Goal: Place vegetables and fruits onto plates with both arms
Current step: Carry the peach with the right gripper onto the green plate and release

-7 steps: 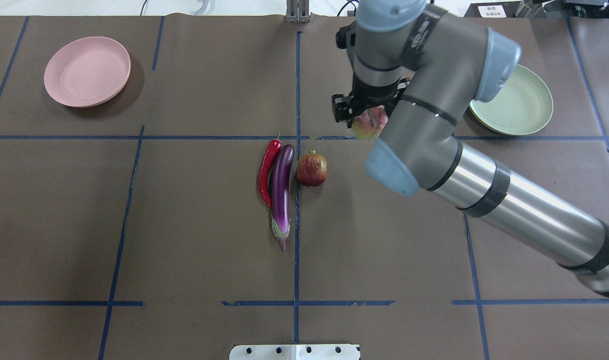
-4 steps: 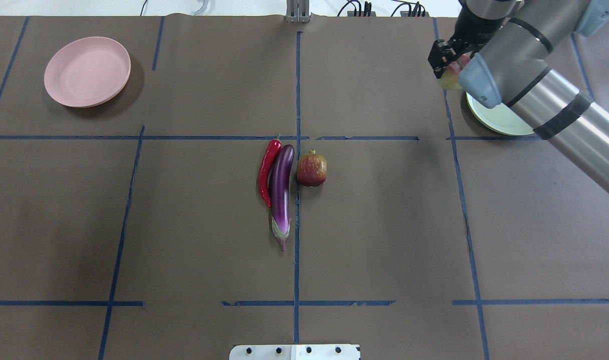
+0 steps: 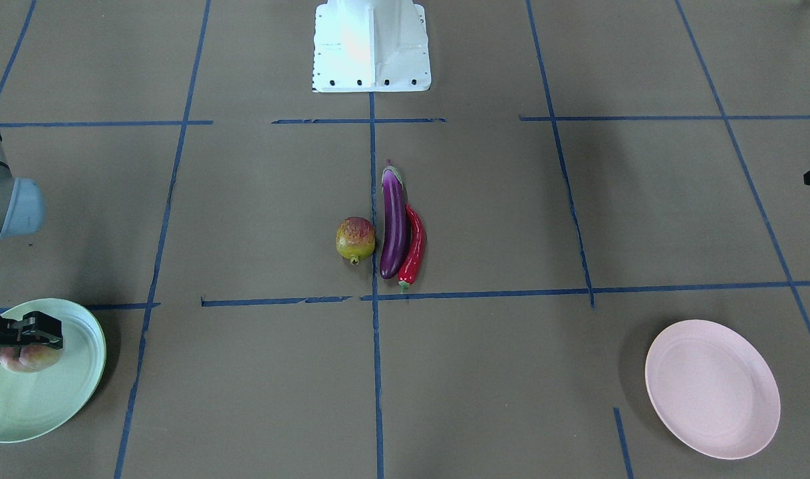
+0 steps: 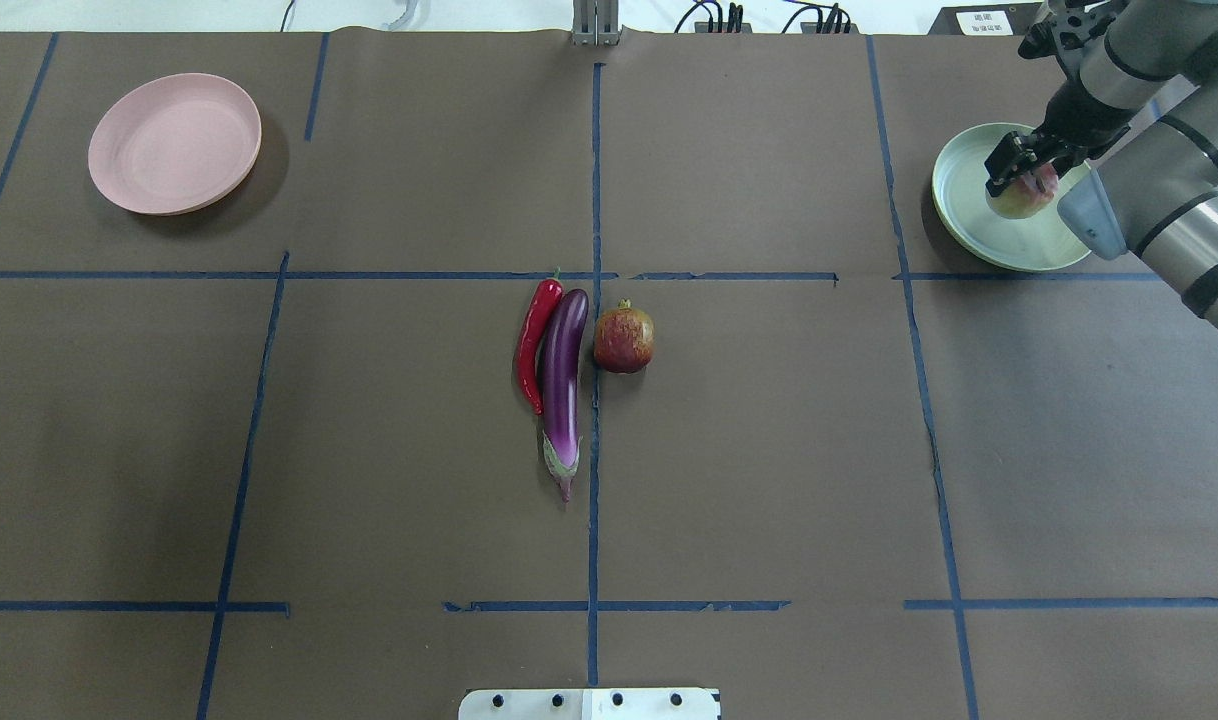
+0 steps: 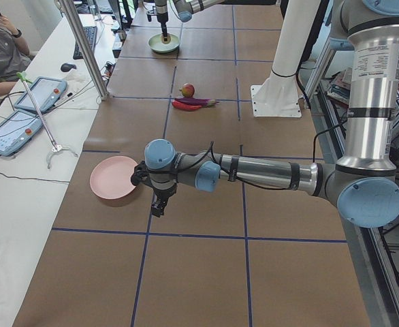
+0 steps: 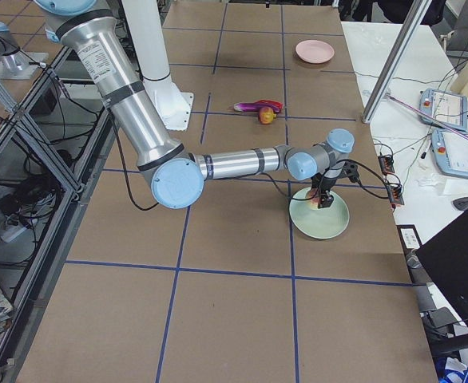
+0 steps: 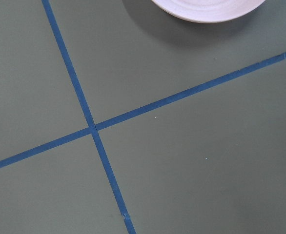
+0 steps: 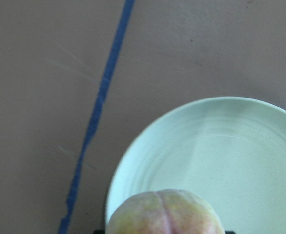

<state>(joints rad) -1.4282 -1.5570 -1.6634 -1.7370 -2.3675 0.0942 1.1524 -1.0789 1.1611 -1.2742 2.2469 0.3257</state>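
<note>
My right gripper (image 4: 1019, 178) is shut on the peach (image 4: 1023, 196) and holds it just over the pale green plate (image 4: 969, 225) at the far right. The right wrist view shows the peach (image 8: 165, 214) above the plate (image 8: 240, 156). The purple eggplant (image 4: 561, 385), the red chili (image 4: 534, 335) and the pomegranate-like fruit (image 4: 624, 340) lie together at the table's middle. The pink plate (image 4: 174, 140) sits empty at the far left. My left gripper (image 5: 157, 204) hangs beside the pink plate (image 5: 114, 178). I cannot tell whether it is open or shut.
The white base block (image 3: 372, 46) stands at the robot's side of the table. Blue tape lines cross the brown mat. A side bench with tablets (image 5: 12, 122) and a seated operator runs along the far table edge.
My right arm has carried the peach from the table's middle to the right and lowered it over the green plate. The other produce has not moved.
</note>
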